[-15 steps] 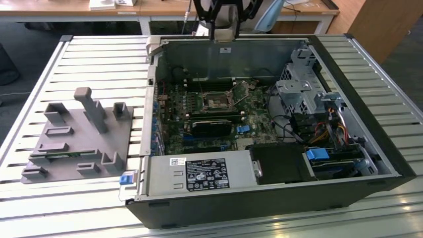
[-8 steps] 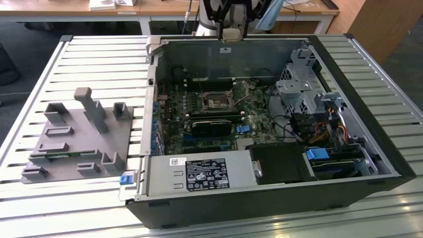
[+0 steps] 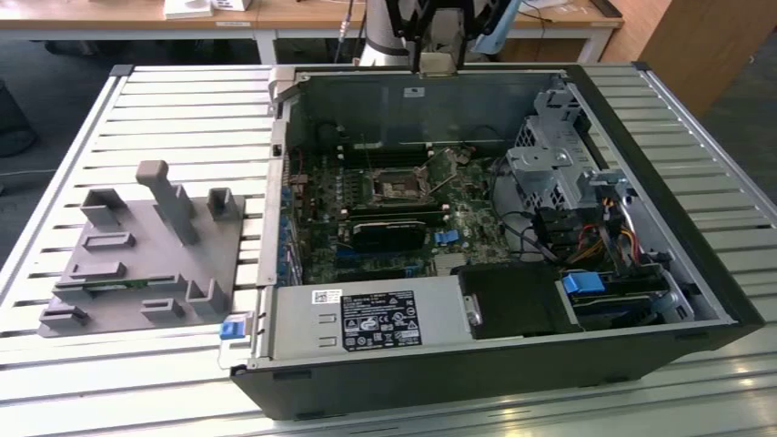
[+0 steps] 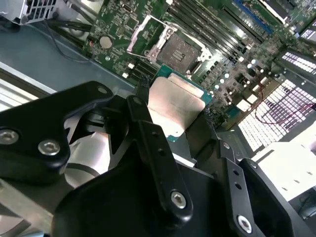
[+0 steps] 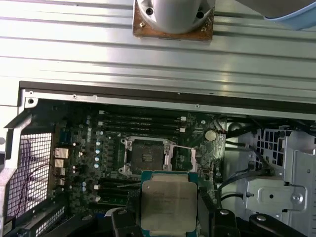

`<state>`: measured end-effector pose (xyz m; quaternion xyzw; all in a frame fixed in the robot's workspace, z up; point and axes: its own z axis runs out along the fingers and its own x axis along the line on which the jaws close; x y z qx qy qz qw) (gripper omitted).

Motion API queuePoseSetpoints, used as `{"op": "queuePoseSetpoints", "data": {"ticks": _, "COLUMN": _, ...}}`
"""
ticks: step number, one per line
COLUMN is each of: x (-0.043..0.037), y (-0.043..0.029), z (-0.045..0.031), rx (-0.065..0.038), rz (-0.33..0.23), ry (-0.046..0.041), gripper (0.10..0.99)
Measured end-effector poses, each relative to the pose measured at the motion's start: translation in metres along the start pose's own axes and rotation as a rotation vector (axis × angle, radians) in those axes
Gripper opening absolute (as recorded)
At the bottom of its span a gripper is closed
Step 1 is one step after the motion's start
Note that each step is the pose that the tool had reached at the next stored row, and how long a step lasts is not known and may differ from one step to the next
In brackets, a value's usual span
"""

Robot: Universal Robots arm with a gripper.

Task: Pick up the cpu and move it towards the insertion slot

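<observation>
- I see the arm [image 3: 438,32] reaching in from the far edge of the counter [image 3: 182,109], its wrist hanging above the back wall of the open computer case [image 3: 486,382].
- The pincer [image 4: 173,116] points down toward the motherboard [image 5: 94,148] and is closed on the cpu [image 4: 173,106], its black fingers [image 4: 148,133] pressing on opposite edges of the chip.
- In both wrist views the cpu [image 5: 169,205] sits flat between the fingers, silvery lid facing the cameras, green rim showing around it.
- The insertion slot [image 5: 145,157] lies just beyond the held chip, below the pincer, its metal frame hinged open and the dark centre bare.
- The chip is clear of the board, not touching the socket.
- In the exterior view the slot [image 3: 398,187] sits mid-board, and a grey fixture block [image 3: 140,264] rests on the counter well off to the side of the pincer.
</observation>
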<state>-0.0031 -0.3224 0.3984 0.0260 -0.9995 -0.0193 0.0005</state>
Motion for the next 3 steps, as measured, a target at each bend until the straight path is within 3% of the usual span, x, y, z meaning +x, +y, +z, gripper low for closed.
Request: {"op": "queuePoseSetpoints", "data": {"ticks": 3, "x": 0.0, "y": 0.0, "z": 0.0, "rx": 0.0, "rz": 0.0, "ry": 0.0, "gripper": 0.545}}
